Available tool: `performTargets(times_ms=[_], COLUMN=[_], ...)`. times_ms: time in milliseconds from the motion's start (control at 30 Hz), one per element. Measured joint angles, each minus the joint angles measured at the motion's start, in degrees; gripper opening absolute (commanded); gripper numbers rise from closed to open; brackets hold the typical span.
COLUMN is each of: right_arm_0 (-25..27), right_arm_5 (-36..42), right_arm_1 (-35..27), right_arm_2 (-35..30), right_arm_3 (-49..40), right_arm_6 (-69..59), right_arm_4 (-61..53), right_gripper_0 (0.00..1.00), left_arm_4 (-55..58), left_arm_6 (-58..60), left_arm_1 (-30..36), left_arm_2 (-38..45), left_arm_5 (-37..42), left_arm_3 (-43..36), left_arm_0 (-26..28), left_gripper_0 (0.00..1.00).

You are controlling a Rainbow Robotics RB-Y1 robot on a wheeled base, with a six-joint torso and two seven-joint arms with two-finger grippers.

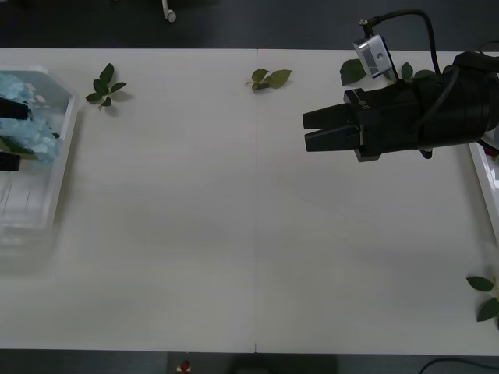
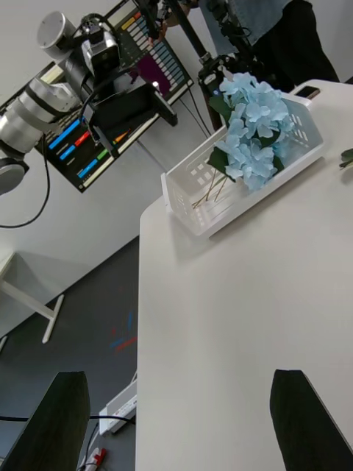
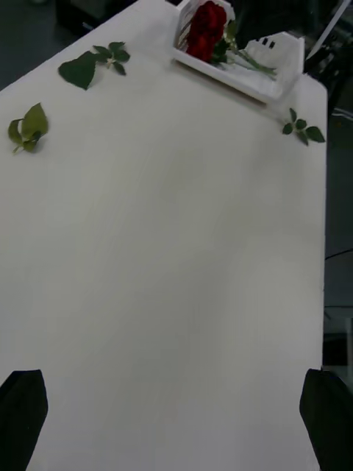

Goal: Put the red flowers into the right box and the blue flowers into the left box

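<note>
A smooth white table (image 1: 257,234) with a fine centre seam is seen across the front view. At its left edge, a white slotted plastic basket, the left box (image 2: 243,195), is found to hold the blue flowers (image 2: 254,132), fluffy pale clusters with large green leaves and thin stems lying inside. At the far right end, the right box (image 3: 254,77), a white rimmed tray, is found to contain the red flowers (image 3: 206,29), deep-red blooms with green stems laid along it. The right gripper (image 1: 316,130), black and blocky, is held above the table's right half, pointing left; its fingers (image 2: 305,419) are partly closed with nothing between them. The left gripper (image 3: 176,419) is held over the left box, fingers wide and empty. Loose green leaf sprigs (image 1: 105,84) are scattered along the table's edges.
</note>
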Motion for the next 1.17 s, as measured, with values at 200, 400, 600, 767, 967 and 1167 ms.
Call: performTargets(times_ms=[200, 400, 600, 767, 967, 1167], right_arm_0=[0.00, 0.00, 0.00, 0.00, 0.00, 0.00], right_arm_5=[0.00, 0.00, 0.00, 0.00, 0.00, 0.00], right_arm_1=[0.00, 0.00, 0.00, 0.00, 0.00, 0.00], right_arm_2=[0.00, 0.00, 0.00, 0.00, 0.00, 0.00], right_arm_3=[0.00, 0.00, 0.00, 0.00, 0.00, 0.00], right_arm_6=[0.00, 0.00, 0.00, 0.00, 0.00, 0.01], right_arm_4=[0.00, 0.00, 0.00, 0.00, 0.00, 0.00], right_gripper_0=[0.71, 0.71, 0.71, 0.71, 0.71, 0.71], left_arm_4=[5.26, 5.48, 5.20, 2.84, 2.85, 2.85], left_arm_6=[0.35, 0.35, 0.35, 0.35, 0.35, 0.35], left_arm_1=[0.00, 0.00, -0.38, -3.39, -3.97, -3.97], left_arm_2=[-10.32, -15.20, -17.36, -17.21, -17.21, -17.21], left_arm_5=[-7.49, -13.87, -15.56, -15.50, -15.50, -15.50], left_arm_3=[-4.42, -11.13, -13.69, -13.81, -13.81, -13.81], left_arm_0=[0.00, 0.00, 0.00, 0.00, 0.00, 0.00], left_gripper_0=[1.00, 1.00, 1.00, 1.00, 1.00, 1.00])
